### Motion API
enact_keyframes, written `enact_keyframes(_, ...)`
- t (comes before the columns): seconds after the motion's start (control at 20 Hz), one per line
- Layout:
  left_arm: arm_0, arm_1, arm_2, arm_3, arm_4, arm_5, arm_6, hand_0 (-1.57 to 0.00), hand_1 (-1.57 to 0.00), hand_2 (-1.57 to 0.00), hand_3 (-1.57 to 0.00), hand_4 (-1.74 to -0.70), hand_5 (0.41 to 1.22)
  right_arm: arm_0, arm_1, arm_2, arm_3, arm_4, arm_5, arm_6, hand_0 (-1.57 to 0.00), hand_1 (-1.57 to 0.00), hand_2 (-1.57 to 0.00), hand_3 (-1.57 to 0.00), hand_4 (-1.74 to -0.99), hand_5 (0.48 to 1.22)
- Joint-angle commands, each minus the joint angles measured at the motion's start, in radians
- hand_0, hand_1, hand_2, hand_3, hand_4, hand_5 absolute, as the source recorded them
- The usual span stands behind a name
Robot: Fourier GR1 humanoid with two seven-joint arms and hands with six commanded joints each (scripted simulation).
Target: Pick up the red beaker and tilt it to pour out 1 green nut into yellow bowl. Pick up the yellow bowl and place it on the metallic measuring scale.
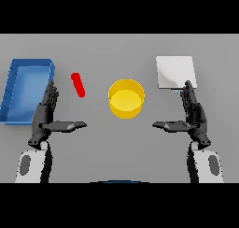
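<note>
Dark against the grey, the left hand [46, 112] is hovering low over the table with fingers straight and thumb stretched toward the middle, holding nothing; the right hand [193, 114] is mirroring it on the other side, just as open and just as empty. Just beyond the left hand's fingertips the red beaker [78, 85] is lying or leaning at a slant, apart from the hand, and I cannot tell whether a nut is sitting inside it. Nothing is being grasped yet, so the first step looks to be the pick-up: I would say the left hand is best placed for it, and it ought to close round the beaker's middle and carry it over the yellow bowl [126, 98] before tipping slowly, so only one nut drops. The bowl is sitting between the two hands, looking empty. The scale [174, 72] is lying past the right hand, near the bowl. A blue tray [14, 84] is resting at the far left of the plain grey table [119, 143].
</note>
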Motion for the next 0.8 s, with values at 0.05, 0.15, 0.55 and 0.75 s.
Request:
enact_keyframes(0.05,-0.010,0.001,0.003,0.007,0.001,0.002,0.006,0.00,0.00,0.00,0.00,-1.20,0.652,-0.005,0.003,0.002,0.003,0.002,-0.003,0.004,0.00,0.00,0.00,0.00,-1.245,0.681)
enact_keyframes(0.15,-0.024,0.002,0.007,0.018,0.001,0.004,0.010,0.00,0.00,0.00,0.00,-1.20,0.652,-0.013,0.007,0.004,0.008,0.006,-0.007,0.007,0.00,0.00,0.00,0.00,-1.245,0.681)
enact_keyframes(0.55,0.030,0.062,-0.085,-0.096,-0.121,-0.004,0.065,0.00,0.00,0.00,0.00,-1.22,0.660,0.087,-0.058,0.131,-0.109,0.276,-0.072,-0.091,0.00,0.00,0.00,0.00,-1.235,0.678)
enact_keyframes(0.75,0.029,0.062,-0.115,-0.086,-0.150,-0.016,0.060,0.00,0.00,0.00,0.00,-1.25,0.679,0.087,-0.061,0.133,-0.120,0.252,-0.046,-0.096,0.00,0.00,0.00,0.00,-1.254,0.682)
